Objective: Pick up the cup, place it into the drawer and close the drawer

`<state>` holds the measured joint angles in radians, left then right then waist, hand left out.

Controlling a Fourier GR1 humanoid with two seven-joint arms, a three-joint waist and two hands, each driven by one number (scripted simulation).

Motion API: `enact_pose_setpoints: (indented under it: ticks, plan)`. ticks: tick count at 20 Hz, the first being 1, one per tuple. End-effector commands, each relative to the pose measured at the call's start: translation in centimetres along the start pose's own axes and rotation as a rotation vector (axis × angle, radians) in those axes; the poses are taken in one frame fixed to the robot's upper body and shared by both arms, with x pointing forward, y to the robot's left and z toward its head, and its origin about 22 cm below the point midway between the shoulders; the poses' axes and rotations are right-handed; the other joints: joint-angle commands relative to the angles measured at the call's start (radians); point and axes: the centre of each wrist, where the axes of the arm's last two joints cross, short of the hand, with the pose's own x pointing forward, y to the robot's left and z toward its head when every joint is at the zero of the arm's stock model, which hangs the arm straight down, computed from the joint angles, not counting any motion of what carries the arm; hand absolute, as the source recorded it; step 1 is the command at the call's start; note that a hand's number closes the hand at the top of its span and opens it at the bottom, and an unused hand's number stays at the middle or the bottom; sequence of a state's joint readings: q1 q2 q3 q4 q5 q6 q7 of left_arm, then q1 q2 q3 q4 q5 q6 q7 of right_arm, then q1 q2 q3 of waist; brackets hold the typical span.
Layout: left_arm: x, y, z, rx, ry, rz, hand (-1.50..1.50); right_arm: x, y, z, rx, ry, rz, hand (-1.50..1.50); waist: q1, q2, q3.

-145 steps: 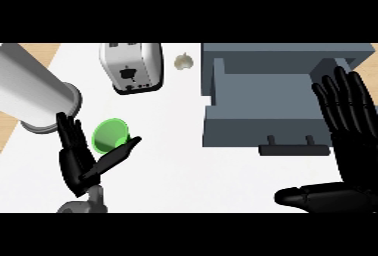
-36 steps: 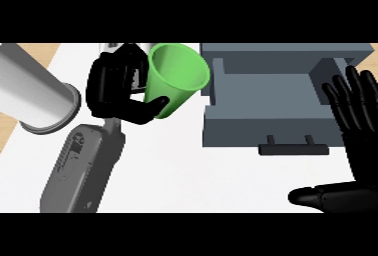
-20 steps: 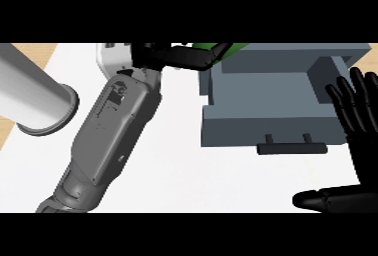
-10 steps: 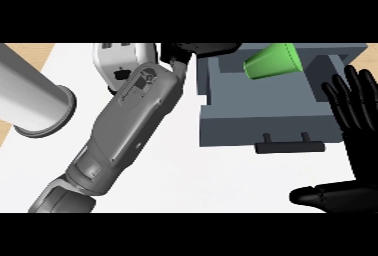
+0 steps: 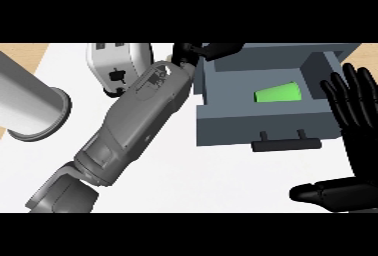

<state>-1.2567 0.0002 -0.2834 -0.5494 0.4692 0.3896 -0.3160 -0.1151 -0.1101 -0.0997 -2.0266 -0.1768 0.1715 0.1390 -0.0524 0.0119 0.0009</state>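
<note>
At upper centre the left robot hand [image 5: 210, 50] hovers slack and empty over the open grey box drawer's [image 5: 258, 127] rim, because the green plastic cup [image 5: 279, 93] lies inside it, tipped over; the right robot hand [image 5: 353, 107] rests open-fingered, empty, far right.

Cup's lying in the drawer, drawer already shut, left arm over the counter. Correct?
Not quite. The cup lies in the drawer, but the drawer is open, not shut. The head view shows it; the rest stands.
</note>
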Motion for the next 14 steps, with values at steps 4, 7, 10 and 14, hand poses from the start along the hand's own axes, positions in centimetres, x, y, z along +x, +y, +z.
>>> enact_pose_setpoints:
  ticks: [4, 7, 10, 14]
  plan:
    - [-1.3, -0.3, -0.1, -0.026, 0.004, -0.095, 1.5, 0.1, 0.5, -1.1, 0.044, -0.014, -0.012, -1.5, -0.035, 0.011, 0.0]
    - [-1.0, -1.1, 0.1, -0.054, 0.024, -0.102, 1.5, -0.7, 1.3, -1.3, 0.037, -0.009, -0.018, -1.5, -0.037, 0.009, 0.001]
    - [-1.3, -1.3, 0.1, -0.024, 0.053, -0.194, 1.5, 0.5, 0.8, -1.0, 0.066, -0.026, -0.029, -1.5, -0.058, 0.01, 0.001]
    - [-2.2, -1.3, 0.7, -0.034, 0.055, -0.283, -1.5, 0.0, 1.2, -1.5, 0.057, -0.035, -0.037, -1.5, -0.063, 0.014, 0.002]
